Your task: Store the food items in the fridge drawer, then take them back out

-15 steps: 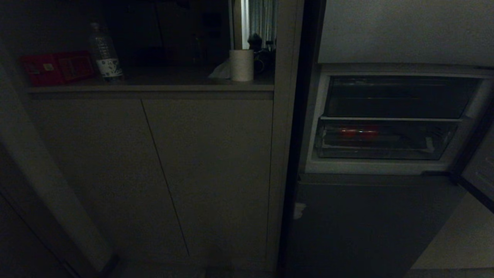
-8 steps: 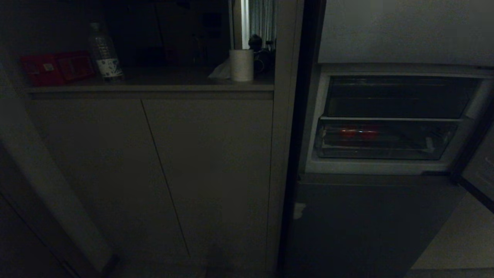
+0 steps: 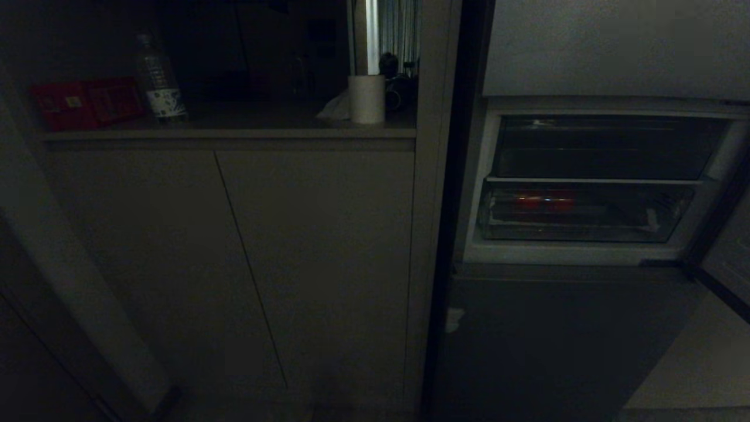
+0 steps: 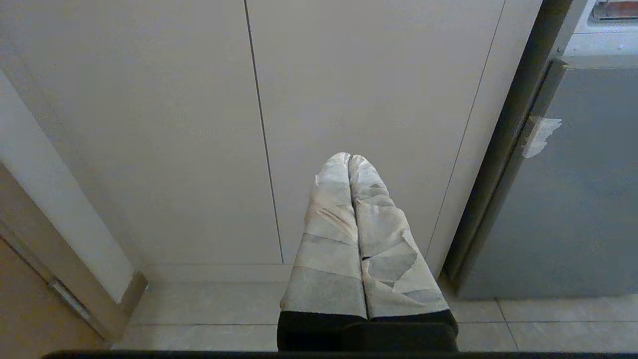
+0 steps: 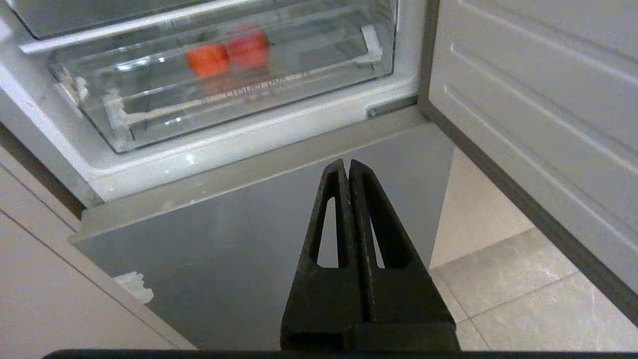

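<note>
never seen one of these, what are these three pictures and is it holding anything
It is a two-armed robot on wheels. The dark picture comes from its head camera: pale cabinets on the left, an open fridge on the right. The other two come from cameras on its wrists. The left gripper points at the cabinets, fingers shut, empty. The right gripper faces the fridge, also shut and empty. Two red food items sit inside the clear fridge drawer.
</note>
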`<state>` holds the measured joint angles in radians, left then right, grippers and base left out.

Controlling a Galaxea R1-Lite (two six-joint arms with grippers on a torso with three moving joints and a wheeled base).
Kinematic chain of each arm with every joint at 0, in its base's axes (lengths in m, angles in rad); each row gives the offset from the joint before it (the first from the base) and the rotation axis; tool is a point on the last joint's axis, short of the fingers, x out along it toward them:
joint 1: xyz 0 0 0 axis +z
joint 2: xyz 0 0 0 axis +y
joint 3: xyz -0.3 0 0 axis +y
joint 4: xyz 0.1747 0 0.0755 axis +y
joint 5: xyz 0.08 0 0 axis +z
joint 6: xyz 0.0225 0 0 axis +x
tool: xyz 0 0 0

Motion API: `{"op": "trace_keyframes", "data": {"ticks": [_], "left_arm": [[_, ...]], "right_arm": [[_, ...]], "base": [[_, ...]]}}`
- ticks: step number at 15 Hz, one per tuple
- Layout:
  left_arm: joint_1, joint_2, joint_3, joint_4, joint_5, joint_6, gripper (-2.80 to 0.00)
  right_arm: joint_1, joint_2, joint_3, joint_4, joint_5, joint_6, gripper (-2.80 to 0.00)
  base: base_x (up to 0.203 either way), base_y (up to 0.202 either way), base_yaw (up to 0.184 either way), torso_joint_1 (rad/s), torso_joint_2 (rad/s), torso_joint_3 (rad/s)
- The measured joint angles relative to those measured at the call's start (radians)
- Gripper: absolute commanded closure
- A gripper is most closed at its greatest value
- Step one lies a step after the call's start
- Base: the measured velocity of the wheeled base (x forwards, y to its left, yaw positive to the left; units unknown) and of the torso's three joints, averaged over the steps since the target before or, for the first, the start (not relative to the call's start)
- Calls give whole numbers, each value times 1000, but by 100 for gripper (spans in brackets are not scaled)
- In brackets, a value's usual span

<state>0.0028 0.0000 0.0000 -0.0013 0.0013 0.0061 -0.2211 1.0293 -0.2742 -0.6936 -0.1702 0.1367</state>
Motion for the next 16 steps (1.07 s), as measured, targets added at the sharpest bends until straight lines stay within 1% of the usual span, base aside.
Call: {"op": "trace_keyframes", "data": {"ticks": [5,10,16], "left_arm": [[0,0,0,0,0,0,0],[0,0,0,0,0,0,0],[0,0,0,0,0,0,0]], "right_arm": [[0,-66,24,1,9,-12,0],[0,-94,2,1,20,-25,0],[0,-108,19,1,47,-24,0]], "base": [[0,0,0,0,0,0],[0,0,0,0,0,0],[0,0,0,0,0,0]]}}
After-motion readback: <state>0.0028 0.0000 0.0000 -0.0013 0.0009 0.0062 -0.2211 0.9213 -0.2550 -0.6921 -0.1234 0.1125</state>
